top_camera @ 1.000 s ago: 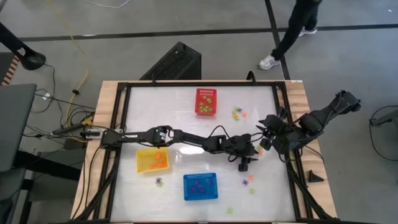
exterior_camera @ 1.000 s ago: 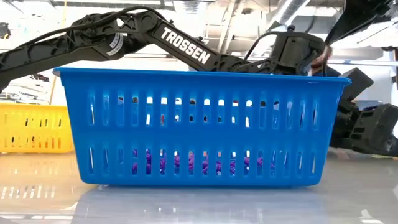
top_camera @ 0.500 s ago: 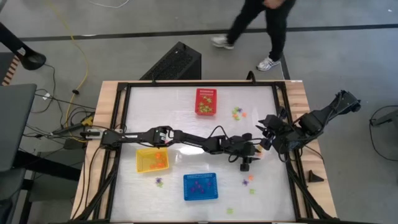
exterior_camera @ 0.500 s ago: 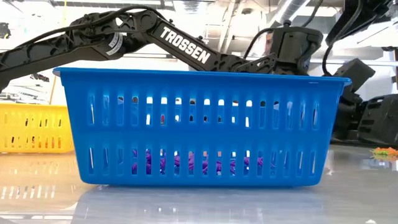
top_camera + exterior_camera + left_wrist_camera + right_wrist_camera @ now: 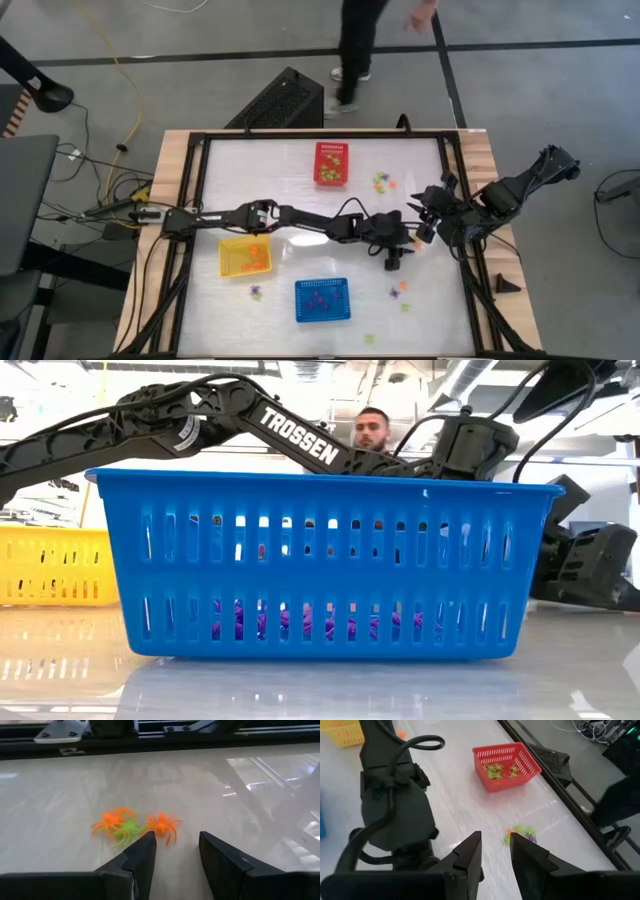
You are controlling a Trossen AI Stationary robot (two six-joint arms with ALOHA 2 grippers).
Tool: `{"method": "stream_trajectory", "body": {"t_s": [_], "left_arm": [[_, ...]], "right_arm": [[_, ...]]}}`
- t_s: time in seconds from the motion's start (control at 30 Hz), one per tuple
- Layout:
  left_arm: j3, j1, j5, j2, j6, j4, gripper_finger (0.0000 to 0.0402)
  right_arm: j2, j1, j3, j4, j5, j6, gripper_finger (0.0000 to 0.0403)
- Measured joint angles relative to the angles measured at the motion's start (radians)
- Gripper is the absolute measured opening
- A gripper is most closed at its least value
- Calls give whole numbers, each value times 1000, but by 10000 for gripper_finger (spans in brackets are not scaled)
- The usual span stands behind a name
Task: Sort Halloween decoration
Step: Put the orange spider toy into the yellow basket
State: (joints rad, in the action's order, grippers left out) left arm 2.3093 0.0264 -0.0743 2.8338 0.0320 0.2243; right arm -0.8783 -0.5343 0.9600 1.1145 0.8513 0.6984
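Left gripper (image 5: pixel 175 852) stretches across the surface (image 5: pixel 300 170) toward the right side, low over a small cluster of spiders (image 5: pixel 132 824): two orange, one light green, tangled together. Its fingers (image 5: pixel 142 857) stand apart and hold nothing. The cluster lies just ahead of the tips and a little off toward one finger, not centred in the gap; a slight sideways shift seems needed before closing.

Right gripper (image 5: pixel 495 851) waits close beside, fingers partly open and empty, facing another loose clump (image 5: pixel 520 834) near the red basket (image 5: pixel 507 765). Left is judged nearer its target. Further trinkets lie scattered by the blue basket (image 5: pixel 322 300) and yellow basket (image 5: pixel 245 257).
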Motion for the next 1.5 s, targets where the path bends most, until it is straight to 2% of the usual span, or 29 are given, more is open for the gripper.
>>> {"method": "stream_trajectory", "body": {"t_s": [0.37, 0.5, 0.67, 0.9, 1.1, 1.27, 1.5], "left_arm": [[0, -25, 63, 0, -79, 11, 146], [0, -27, 73, 0, -87, 5, 133], [0, -29, 88, 0, -82, -4, 92], [1, -43, 76, -1, -94, -12, 9], [1, -43, 47, -6, -106, -19, 1], [0, -19, -38, -35, -129, -90, 0], [0, 55, -52, -120, -7, -253, 0]], "right_arm": [[0, 0, 0, 0, 41, -3, 134], [0, 0, 0, 0, 41, -2, 134], [0, 0, 0, 0, 41, -5, 134], [0, 0, 0, -2, 42, -19, 134], [0, 0, 0, -1, 41, -18, 134], [-7, -3, 0, 3, 29, -3, 134], [-30, -15, 0, 12, -18, 37, 134]]}}
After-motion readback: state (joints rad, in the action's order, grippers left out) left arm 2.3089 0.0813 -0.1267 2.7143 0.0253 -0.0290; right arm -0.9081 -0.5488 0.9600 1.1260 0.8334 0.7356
